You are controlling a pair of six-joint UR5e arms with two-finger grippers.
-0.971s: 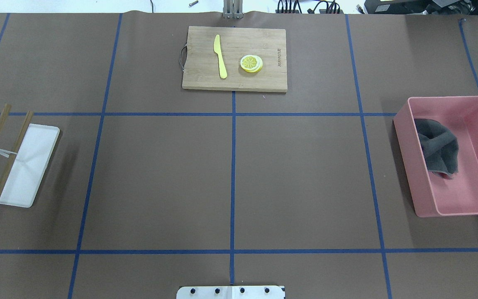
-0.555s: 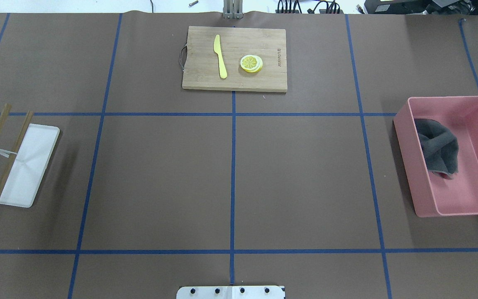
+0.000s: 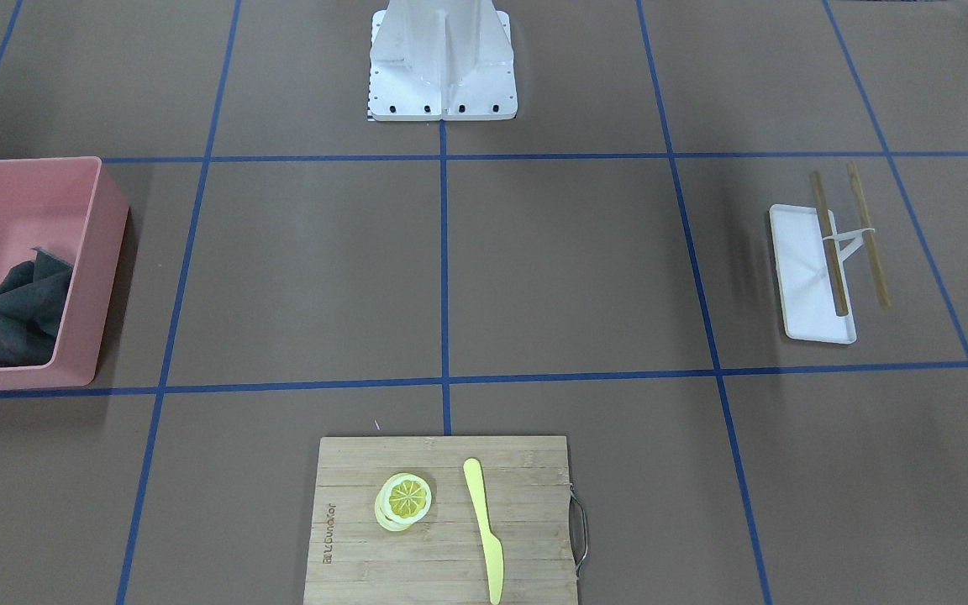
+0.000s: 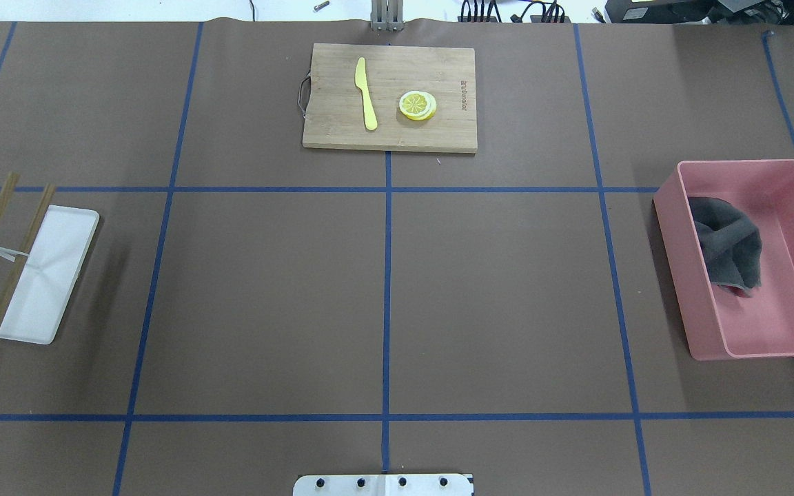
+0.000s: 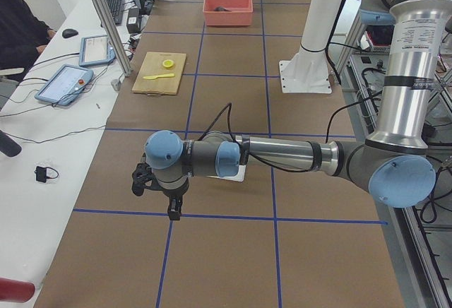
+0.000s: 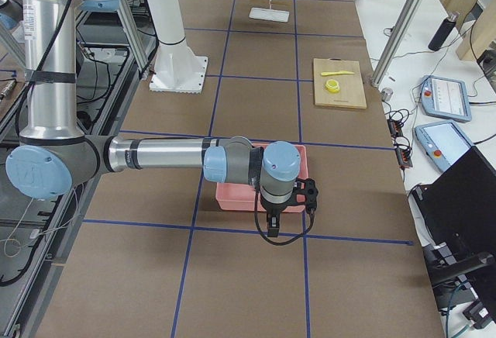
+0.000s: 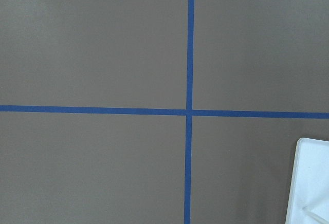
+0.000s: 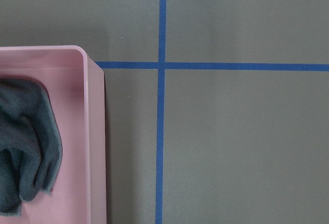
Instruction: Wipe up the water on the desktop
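The desktop (image 4: pixel 266 296) is a flat brown surface crossed by blue tape lines; I see no water on it in any view. A crumpled grey cloth (image 4: pixel 728 241) lies in a pink bin (image 4: pixel 673 227) at the right; it also shows in the right wrist view (image 8: pixel 23 147). My left gripper (image 5: pixel 171 211) hangs above the desktop near a white tray, and shows only in the exterior left view. My right gripper (image 6: pixel 271 225) hangs just in front of the pink bin (image 6: pixel 232 197), and shows only in the exterior right view. I cannot tell whether either is open or shut.
A bamboo cutting board (image 4: pixel 342 131) at the far middle holds a yellow knife (image 4: pixel 366 93) and lemon slices (image 4: pixel 418 105). A white tray (image 4: pixel 59 275) with two wooden sticks (image 4: pixel 25 255) lies at the left. The foot of a white stand is at the near middle.
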